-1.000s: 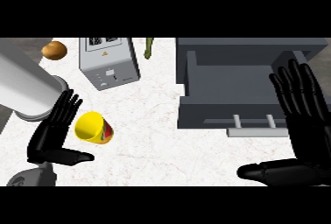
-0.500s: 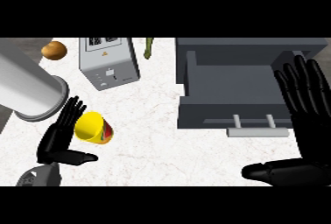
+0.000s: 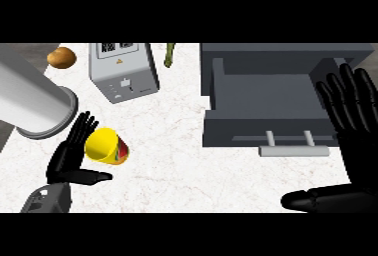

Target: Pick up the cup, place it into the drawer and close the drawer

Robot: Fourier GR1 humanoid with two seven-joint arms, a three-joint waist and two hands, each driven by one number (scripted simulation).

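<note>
Holding the black left hand [image 3: 72, 156] open, with straight fingers, just beside the yellow plastic cup [image 3: 103, 145] standing upright on the white marbled table [image 3: 184, 172], left of the open grey drawer [image 3: 269, 95]. Resting the black right hand [image 3: 353, 112] open at the view's right edge. Probably risks nudging the upright cup into tipping over before curling round it.

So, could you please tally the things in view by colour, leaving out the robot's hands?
Yellow: 1, the cup
Grey: 3, the drawer, the box, the cylinder
Brown: 1, a round thing
Green: 1, a thin stalk
Total: 6
</note>
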